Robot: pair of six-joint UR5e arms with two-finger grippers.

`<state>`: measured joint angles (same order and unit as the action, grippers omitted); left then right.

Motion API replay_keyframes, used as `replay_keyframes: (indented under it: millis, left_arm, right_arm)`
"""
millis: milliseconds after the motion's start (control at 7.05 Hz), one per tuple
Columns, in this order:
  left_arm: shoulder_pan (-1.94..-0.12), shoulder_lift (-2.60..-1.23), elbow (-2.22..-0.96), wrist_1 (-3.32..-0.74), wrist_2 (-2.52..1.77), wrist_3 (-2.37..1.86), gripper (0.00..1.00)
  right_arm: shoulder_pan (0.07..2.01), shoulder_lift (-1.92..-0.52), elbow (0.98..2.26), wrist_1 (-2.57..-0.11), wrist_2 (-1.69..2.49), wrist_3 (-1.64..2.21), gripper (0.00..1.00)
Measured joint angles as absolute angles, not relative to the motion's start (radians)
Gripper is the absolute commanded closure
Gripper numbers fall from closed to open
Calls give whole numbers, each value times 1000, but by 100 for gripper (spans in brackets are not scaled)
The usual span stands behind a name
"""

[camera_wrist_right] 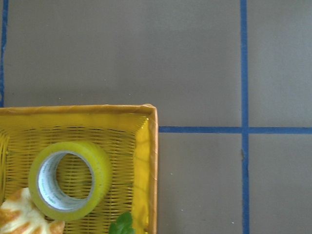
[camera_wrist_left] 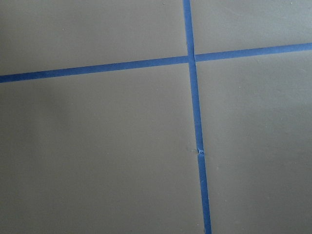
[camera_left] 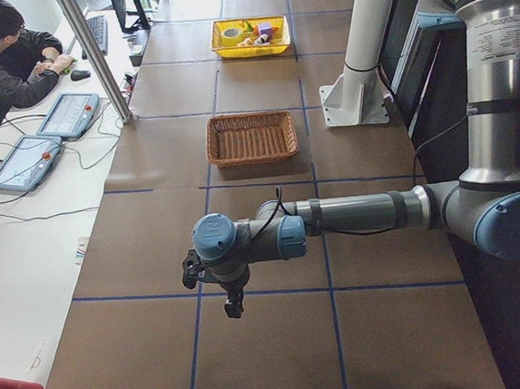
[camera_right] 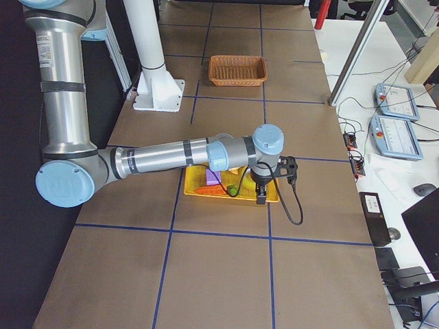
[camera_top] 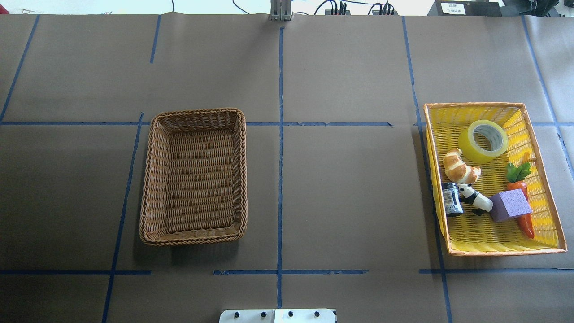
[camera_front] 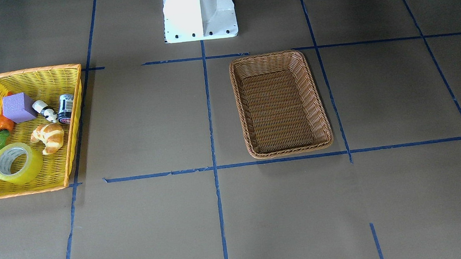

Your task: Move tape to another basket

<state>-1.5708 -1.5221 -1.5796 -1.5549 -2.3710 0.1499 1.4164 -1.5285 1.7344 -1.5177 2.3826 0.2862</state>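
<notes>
Right arm hangs over the yellow basket (camera_top: 471, 106), presumably staged to pick from it. Its wrist camera looks straight down on the basket's corner.
Right gripper (camera_right: 262, 195): wide open and holding nothing.
Left gripper (camera_left: 230, 299): over bare counter (camera_top: 350, 188), well apart from both baskets, likely parked out of the way. It is wide open too.

Tape (camera_top: 483, 141) lies flat in the yellow basket's far corner with its core hole facing up, which suits a grasp across the wall.
- croissant (camera_top: 460, 167) just beside it
- black jar (camera_top: 451, 200), panda figurine (camera_top: 474, 198), purple block (camera_top: 510, 205) and carrot (camera_top: 528, 223) nearer the robot

Wicker basket (camera_top: 152, 179) stands well apart on the robot's left. Nothing shows inside it, so the transfer looks not yet begun.
</notes>
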Motion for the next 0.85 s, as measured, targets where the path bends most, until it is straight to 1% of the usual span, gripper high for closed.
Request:
replay_keyframes:
  millis: [284, 568, 851]
  left_arm:
    - [-1572, -1519, -1577, -1567, -2370, 149, 0]
    - [-1571, -1520, -1571, -1573, -2370, 148, 0]
    - [-1572, -1520, -1569, -1574, -2370, 147, 0]
  right_arm:
    - [1330, -1527, 1733, -1435, 2362, 400, 0]
    - [1263, -1523, 1663, -1292, 2351, 488, 0]
    - [1169, -1516, 1623, -1164, 2294, 631, 1]
